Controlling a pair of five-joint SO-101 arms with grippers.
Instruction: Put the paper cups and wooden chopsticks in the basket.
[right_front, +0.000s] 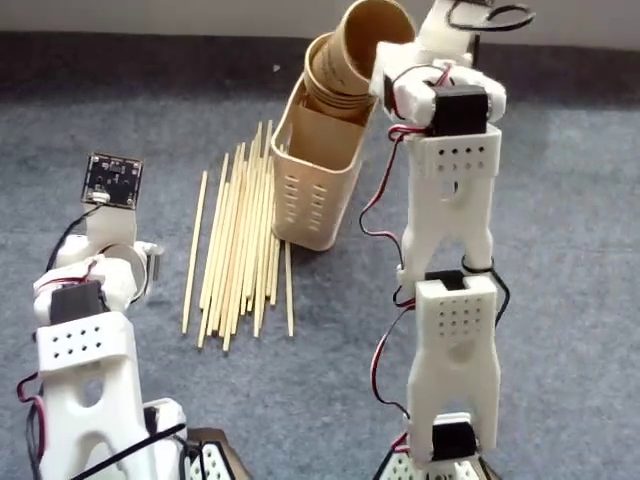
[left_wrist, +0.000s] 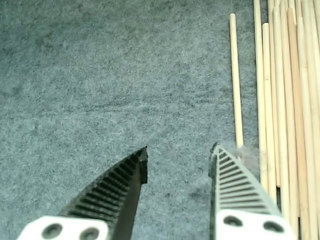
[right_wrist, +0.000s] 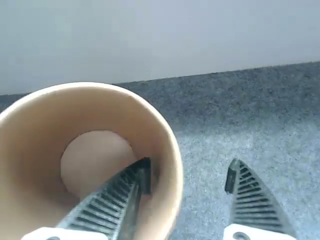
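— Looking down from above, how far along are you?
— Paper cups (right_front: 335, 75) sit nested in the cream, hole-punched basket (right_front: 315, 190), and one more cup (right_front: 375, 35) tilts on top. The wooden chopsticks (right_front: 240, 240), thin pale sticks, all lie on the grey carpeted worktop (right_front: 560, 200) beside it. I judge those are what is left.
— Left wrist?
— My ridged left fingers (left_wrist: 120, 190) spread wide over carpet, chopsticks just beside.
— Right wrist?
— My right fingers (right_wrist: 115, 200) straddle the smooth cup wall, the outer one clear of it.

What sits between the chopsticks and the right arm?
The basket, with stacked cups in it, stands between the chopsticks and the right arm, as the high view shows.
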